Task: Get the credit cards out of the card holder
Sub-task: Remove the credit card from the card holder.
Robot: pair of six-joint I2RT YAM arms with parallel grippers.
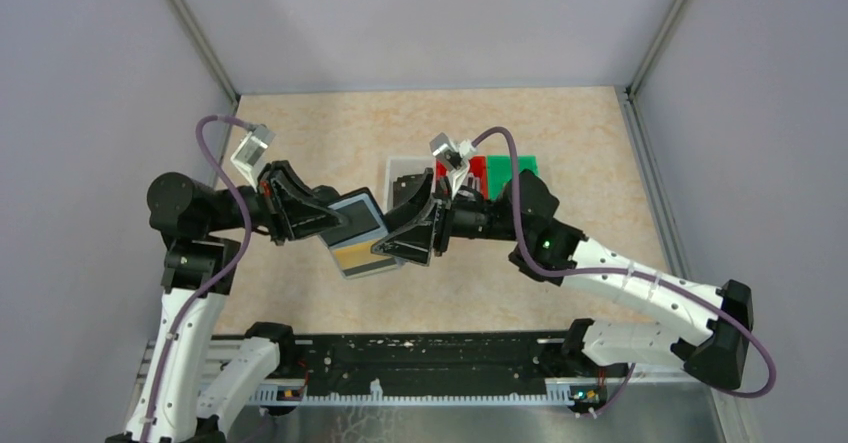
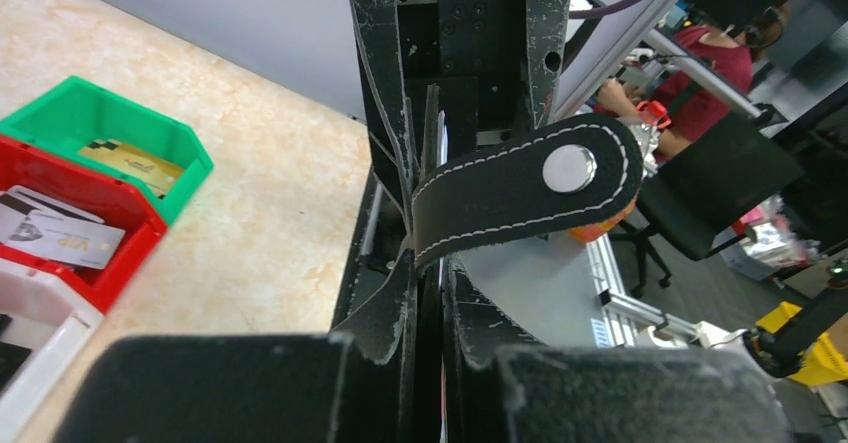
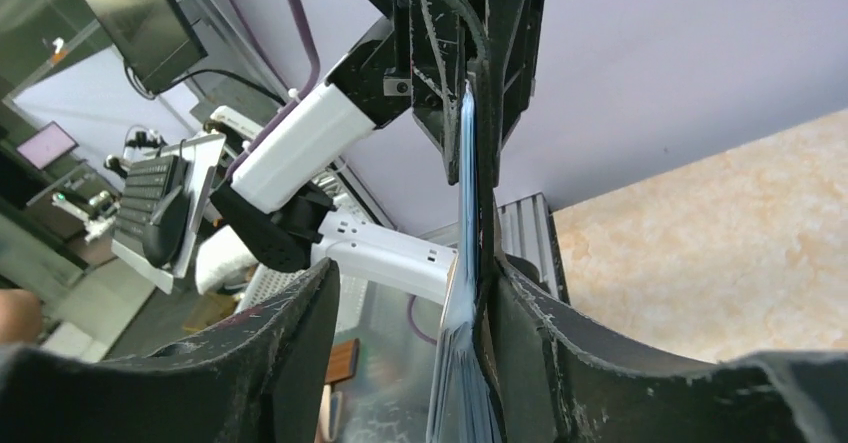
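Observation:
The black card holder [image 1: 358, 225] hangs open in the air between both arms, showing its grey-blue inside, with a gold credit card [image 1: 365, 257] at its lower edge. My left gripper [image 1: 328, 219] is shut on its left edge; in the left wrist view the jaws [image 2: 432, 275] pinch the black leather just under the snap-tab strap [image 2: 525, 191]. My right gripper [image 1: 408, 235] stands open around the right edge. In the right wrist view the card holder [image 3: 470, 263] rests against the right finger [image 3: 560, 343], and the left finger stands well apart from it.
Three small bins stand behind the arms: a white bin [image 1: 404, 175], a red bin [image 1: 478, 170] and a green bin [image 1: 516, 171]. The green bin [image 2: 150, 133] holds a gold card [image 2: 130, 166]. Grey-white cards [image 2: 60, 233] lie in the red bin [image 2: 130, 225].

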